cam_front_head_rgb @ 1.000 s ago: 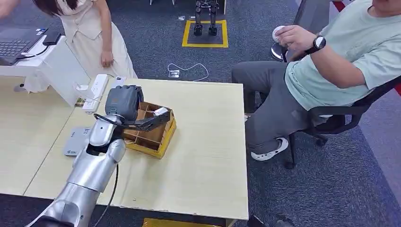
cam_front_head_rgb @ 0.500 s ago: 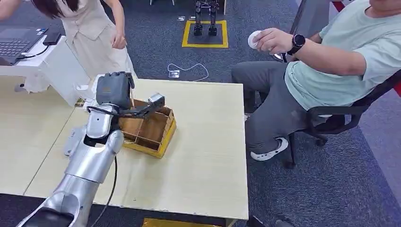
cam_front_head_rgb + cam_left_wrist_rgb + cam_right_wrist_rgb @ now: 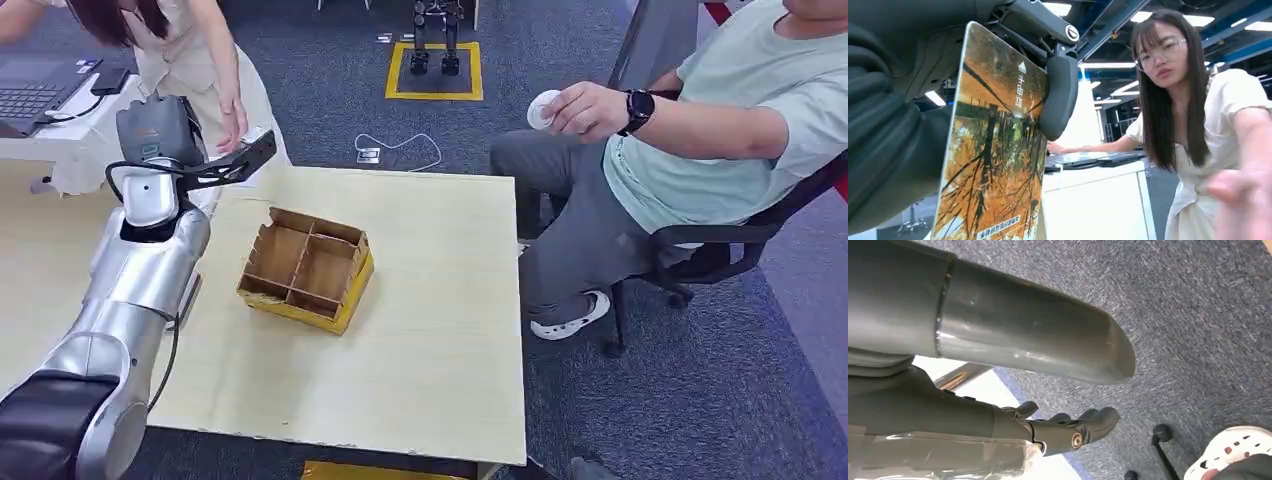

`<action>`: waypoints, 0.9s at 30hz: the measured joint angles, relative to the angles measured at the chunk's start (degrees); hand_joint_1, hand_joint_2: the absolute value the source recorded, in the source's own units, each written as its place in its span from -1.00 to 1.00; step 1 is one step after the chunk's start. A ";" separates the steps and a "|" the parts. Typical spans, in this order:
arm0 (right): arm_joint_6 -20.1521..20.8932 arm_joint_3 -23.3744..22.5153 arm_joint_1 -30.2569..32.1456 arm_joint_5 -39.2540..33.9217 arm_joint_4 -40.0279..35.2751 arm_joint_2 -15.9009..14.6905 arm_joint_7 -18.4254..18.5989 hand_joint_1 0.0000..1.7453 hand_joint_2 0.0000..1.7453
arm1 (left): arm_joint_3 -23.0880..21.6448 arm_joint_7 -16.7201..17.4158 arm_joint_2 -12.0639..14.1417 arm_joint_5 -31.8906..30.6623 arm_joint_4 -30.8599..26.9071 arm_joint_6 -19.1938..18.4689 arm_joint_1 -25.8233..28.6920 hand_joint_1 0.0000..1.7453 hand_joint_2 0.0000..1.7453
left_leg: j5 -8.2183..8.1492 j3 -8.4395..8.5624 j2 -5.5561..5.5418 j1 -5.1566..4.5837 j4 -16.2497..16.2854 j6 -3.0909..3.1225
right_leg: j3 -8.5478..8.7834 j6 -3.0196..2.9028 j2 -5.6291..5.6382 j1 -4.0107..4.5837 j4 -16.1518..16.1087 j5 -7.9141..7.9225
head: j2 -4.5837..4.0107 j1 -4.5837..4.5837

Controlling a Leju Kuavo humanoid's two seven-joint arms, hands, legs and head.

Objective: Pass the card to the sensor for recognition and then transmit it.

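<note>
My left hand is raised above the table's far left corner, its dark fingers pointing right. It pinches the card, seen edge-on here. In the left wrist view the card shows an orange autumn-tree picture with white lettering, clamped between the thick thumb and the ribbed palm. A standing person in a cream dress reaches a hand toward the card; that hand is blurred and close. My right hand hangs over grey carpet with nothing in it.
A brown cardboard divider box with a yellow base sits on the pale wooden table. A seated person in a green shirt on the right holds a small white round thing. A laptop lies on the white desk far left.
My left arm carried the card away from above the box and swung up and left toward the standing person, whose hand came down near it. The seated person's arm shifted slightly.
</note>
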 joint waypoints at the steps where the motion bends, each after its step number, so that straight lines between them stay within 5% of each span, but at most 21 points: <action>1: 0.00 0.04 -0.03 0.00 0.00 0.00 0.04 -1.00 -1.00 | 0.00 0.00 0.11 0.00 0.29 0.00 -0.04 0.96 1.00 | 0.00 0.00 0.03 -0.01 0.00 0.00 | 0.00 0.00 0.02 0.00 -0.01 0.00 | -0.02 0.00; 8: 0.28 0.22 -0.10 -0.02 -0.15 0.00 0.31 -1.00 -1.00 | 0.18 1.64 1.27 -0.02 1.93 -0.31 -0.66 1.00 1.00 | 0.00 0.01 0.06 0.00 0.01 0.00 | -0.02 0.01 0.04 0.00 -0.01 0.02 | -0.02 -0.02; 19: 0.37 0.68 -0.22 0.00 -0.33 0.00 0.33 -1.00 -1.00 | 3.61 4.54 8.24 -0.02 5.80 1.82 -2.83 1.00 1.00 | 0.00 0.01 0.11 0.03 -0.01 0.00 | -0.09 0.00 0.12 0.02 0.04 0.01 | 0.00 -0.04; 27: 0.46 1.07 -0.28 -0.11 -0.37 -0.02 0.35 -1.00 -1.00 | 6.08 3.91 9.09 -0.02 6.39 1.81 -3.03 1.00 1.00 | 0.00 -0.02 0.11 0.01 0.01 0.00 | -0.08 0.01 0.11 0.00 0.02 0.02 | -0.02 0.02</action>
